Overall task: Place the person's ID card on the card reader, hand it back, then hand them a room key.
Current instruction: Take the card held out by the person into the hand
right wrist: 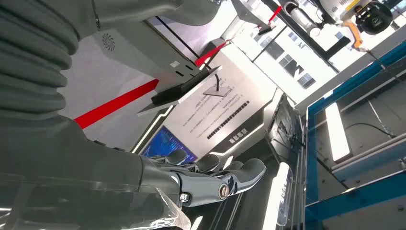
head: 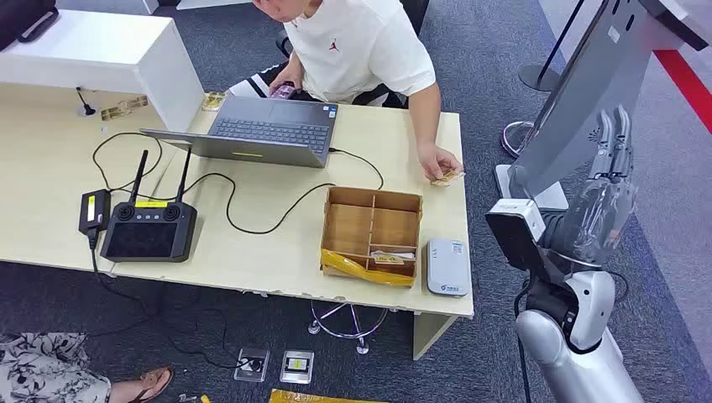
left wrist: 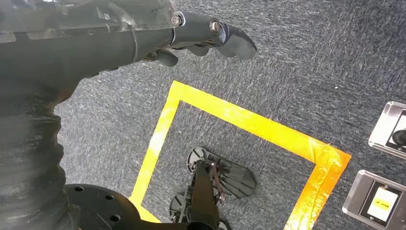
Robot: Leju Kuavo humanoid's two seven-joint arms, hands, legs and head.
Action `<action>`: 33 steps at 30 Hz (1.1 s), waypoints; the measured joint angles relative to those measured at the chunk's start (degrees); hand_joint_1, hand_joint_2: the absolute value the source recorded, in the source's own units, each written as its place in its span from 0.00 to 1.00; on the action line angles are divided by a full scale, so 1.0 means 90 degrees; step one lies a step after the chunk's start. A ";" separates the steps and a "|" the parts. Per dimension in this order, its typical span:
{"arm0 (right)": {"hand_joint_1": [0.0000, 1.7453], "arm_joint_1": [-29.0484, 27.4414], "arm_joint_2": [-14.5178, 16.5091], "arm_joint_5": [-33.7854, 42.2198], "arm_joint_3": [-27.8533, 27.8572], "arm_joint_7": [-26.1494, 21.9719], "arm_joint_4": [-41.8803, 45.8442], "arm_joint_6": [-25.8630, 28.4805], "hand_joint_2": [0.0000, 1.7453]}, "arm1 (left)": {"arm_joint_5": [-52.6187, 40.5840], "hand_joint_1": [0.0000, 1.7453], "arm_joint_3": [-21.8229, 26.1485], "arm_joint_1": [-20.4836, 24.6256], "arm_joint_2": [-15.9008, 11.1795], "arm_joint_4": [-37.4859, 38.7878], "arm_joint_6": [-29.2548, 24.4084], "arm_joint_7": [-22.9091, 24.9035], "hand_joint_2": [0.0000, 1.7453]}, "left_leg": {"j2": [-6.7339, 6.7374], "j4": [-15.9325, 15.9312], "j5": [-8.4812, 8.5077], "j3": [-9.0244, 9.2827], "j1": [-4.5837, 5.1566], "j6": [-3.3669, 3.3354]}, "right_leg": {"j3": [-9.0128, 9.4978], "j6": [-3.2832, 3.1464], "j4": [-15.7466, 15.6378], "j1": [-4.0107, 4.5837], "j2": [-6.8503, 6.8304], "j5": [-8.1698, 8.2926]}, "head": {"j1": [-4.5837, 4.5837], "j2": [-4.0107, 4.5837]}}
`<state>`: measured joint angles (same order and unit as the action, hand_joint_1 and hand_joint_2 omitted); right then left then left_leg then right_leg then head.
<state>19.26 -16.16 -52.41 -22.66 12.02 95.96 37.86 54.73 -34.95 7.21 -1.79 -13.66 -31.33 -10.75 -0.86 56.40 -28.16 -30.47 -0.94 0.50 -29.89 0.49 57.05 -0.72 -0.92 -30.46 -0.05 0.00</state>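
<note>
Beyond the white card reader [head: 447, 267], person's hand [head: 439, 161] pinning the ID card [head: 448, 177] flat, long axis across the desk edge, right hand [head: 611, 159] raised, fingers straight, empty, left hand [left wrist: 210, 36] fingers loosely extended, empty.

A silver right arm [head: 579, 353] carries dark grey fingers [head: 617, 138] (clear plastic wraps the wrist).

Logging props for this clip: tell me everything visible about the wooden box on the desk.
The wooden box is a shallow open tray of light brown wood, split by thin dividers into several compartments. It rests flat near the desk's front edge, beside the white card reader. A near compartment holds small cards; a yellow strip lies along its near side. No hand touches it.
</note>
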 joint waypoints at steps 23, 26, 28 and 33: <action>0.00 -0.0223 -0.0169 0.0861 0.0130 -0.0319 -0.0243 0.0179 1.00 | 0.0089 0.00 -0.0108 0.0007 0.0003 0.0000 -0.0034 0.0053 1.00 | 0.0005 0.0001 -0.0001 0.0000 0.0000 -0.0001 | -0.0005 0.0000 -0.0001 0.0000 0.0004 0.0000 | 0.0001 0.0000; 0.00 -0.0336 -0.0152 0.0989 0.0341 -0.0433 -0.0250 0.0182 1.00 | 0.0121 0.00 -0.0110 0.0005 0.0004 0.0000 -0.0039 0.0053 1.00 | 0.0005 0.0001 -0.0001 -0.0001 0.0000 -0.0001 | -0.0006 0.0000 -0.0001 0.0000 0.0003 0.0000 | 0.0001 0.0000; 0.00 -0.0404 -0.0132 0.1066 0.0491 -0.0497 -0.0253 0.0182 1.00 | 0.0135 0.00 -0.0111 0.0002 0.0005 0.0000 -0.0040 0.0053 1.00 | 0.0005 0.0001 -0.0001 -0.0001 0.0000 -0.0001 | -0.0006 0.0000 -0.0001 0.0000 0.0003 0.0000 | 0.0001 0.0000; 0.00 -0.0542 -0.0064 0.1212 0.0797 -0.0662 -0.0259 0.0182 1.00 | 0.0155 0.00 -0.0117 -0.0003 0.0005 0.0000 -0.0041 0.0053 1.00 | 0.0010 0.0001 -0.0002 -0.0001 0.0000 -0.0001 | -0.0006 0.0000 -0.0002 0.0000 0.0003 0.0000 | 0.0001 0.0000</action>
<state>14.38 -16.74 -41.51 -15.49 6.06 93.64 39.50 56.12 -36.00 7.18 -1.74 -13.66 -31.70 -10.27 -0.77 56.41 -28.17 -30.48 -0.93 0.49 -29.95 0.49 57.04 -0.72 -0.89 -30.47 -0.05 0.00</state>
